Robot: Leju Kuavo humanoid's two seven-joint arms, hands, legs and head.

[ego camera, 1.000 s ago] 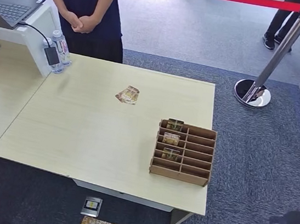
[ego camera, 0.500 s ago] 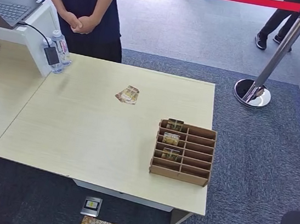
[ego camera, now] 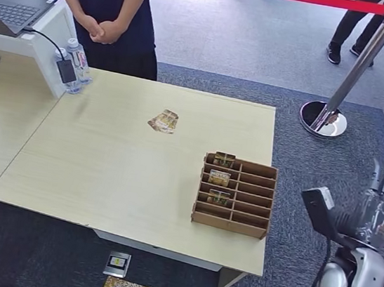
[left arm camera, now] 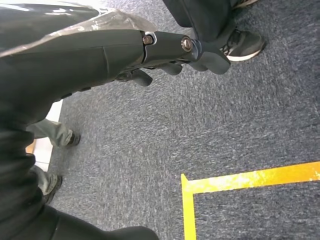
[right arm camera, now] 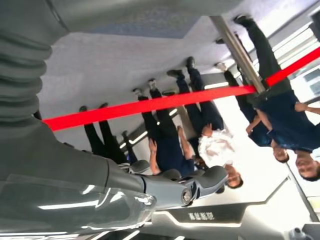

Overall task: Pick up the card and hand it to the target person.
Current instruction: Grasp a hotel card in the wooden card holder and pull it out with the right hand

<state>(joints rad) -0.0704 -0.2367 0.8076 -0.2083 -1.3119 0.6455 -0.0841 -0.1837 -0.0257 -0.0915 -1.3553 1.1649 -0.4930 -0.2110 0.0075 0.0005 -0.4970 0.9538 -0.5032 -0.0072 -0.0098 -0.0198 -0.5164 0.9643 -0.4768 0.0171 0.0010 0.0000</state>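
Here we are at the very start of the pick: nothing is held, and our right hand point(ego camera: 383, 200) is raised at the lower right of the head view, out past the table's point(ego camera: 96, 166) right edge and well apart from any card. In that view its fingers point upward and lie apart; in the right wrist view they stretch out straight with nothing between them, so we read this hand as spread and empty. Our left hand point(left arm camera: 158, 52) shows in the left wrist view above grey carpet and a yellow floor line; its fingers extend loosely and grip nothing.

The cards sit in two places. A few overlapping loose cards lie flat on the table just above the middle of the frame. Others stand in the left-hand slots of the cardboard organizer point(ego camera: 252, 194) at centre right, near the table's front right corner. We cannot tell from the task line which one is meant; the slotted ones lie nearer our right hand.

The target person point(ego camera: 117, 6) stands at the upper left behind the table, hands clasped.

Next, we judge, the right hand must travel leftward over the table, come down on one card and pinch its thin edge.
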